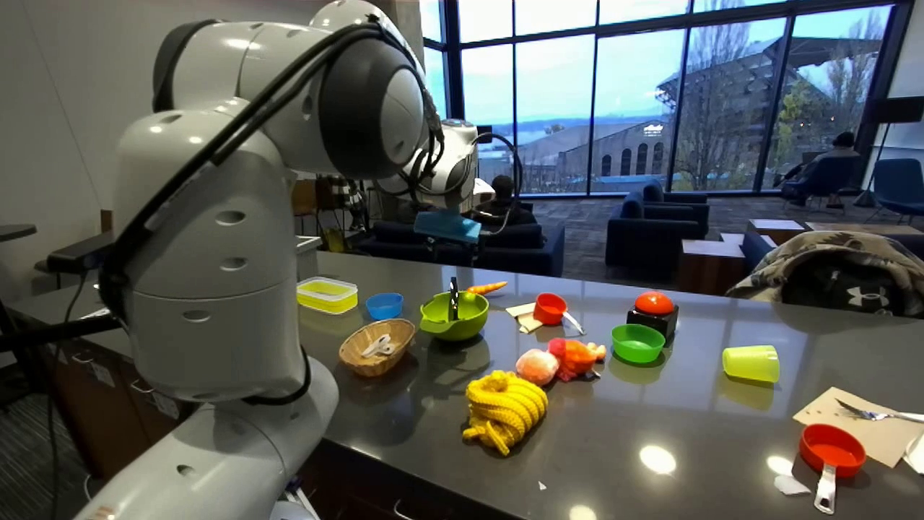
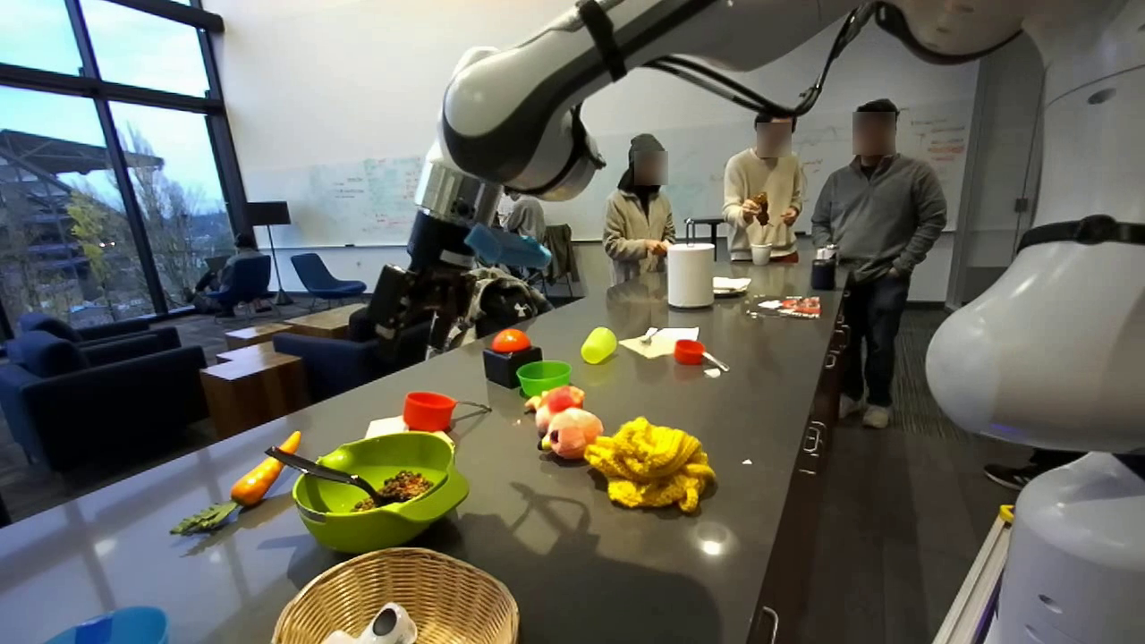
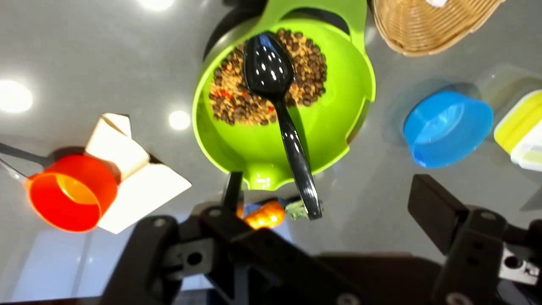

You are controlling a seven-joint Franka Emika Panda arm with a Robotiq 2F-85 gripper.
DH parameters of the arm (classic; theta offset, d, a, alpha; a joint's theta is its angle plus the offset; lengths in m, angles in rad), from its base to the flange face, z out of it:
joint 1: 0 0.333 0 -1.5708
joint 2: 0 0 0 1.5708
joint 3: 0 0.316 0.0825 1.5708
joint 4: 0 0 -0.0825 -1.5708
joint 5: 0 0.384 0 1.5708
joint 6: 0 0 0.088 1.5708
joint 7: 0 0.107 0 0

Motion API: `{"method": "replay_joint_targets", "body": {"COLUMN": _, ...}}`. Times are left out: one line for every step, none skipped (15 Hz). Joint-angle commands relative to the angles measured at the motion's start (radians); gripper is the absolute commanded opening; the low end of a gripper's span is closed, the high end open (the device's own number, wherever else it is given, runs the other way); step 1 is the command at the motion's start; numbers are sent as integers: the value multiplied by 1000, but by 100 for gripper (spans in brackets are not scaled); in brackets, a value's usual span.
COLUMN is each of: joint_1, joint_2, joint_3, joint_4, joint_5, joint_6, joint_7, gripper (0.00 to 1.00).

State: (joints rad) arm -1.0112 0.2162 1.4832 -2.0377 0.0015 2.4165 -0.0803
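Grey countertop (image 1: pixel 628 469) before tall windows (image 1: pixel 554 79); gripper (image 3: pixel 332 197) spread wide, grasping nothing — well apart from black spoon (image 3: pixel 285 120); spoon lies in green bowl (image 3: pixel 338 108), handle over rim; best centre grip across handle, lower slowly — rim knock could tip bowl.

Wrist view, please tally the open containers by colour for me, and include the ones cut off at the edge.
Green: 1, the handled bowl
Red: 1, the measuring cup
Blue: 1, the small dish
Tan: 1, the wicker basket, cut off
Yellow: 1, the tub, cut off
Total: 5
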Motion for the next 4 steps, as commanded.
{"method": "replay_joint_targets", "body": {"joint_1": -150, "joint_2": -121, "joint_3": 80, "joint_4": 51, "joint_5": -10, "joint_6": -229, "joint_7": 1, "gripper": 100}}
{"method": "replay_joint_targets", "body": {"joint_1": -177, "joint_2": -149, "joint_3": 83, "joint_4": 59, "joint_5": -24, "joint_6": -246, "joint_7": 8, "gripper": 100}}
{"method": "replay_joint_targets", "body": {"joint_1": -107, "joint_2": -80, "joint_3": 51, "joint_4": 41, "joint_5": -10, "joint_6": -185, "joint_7": 0, "gripper": 100}}
{"method": "replay_joint_targets", "body": {"joint_1": -121, "joint_2": -95, "joint_3": 52, "joint_4": 44, "joint_5": -9, "joint_6": -194, "joint_7": -3, "gripper": 100}}
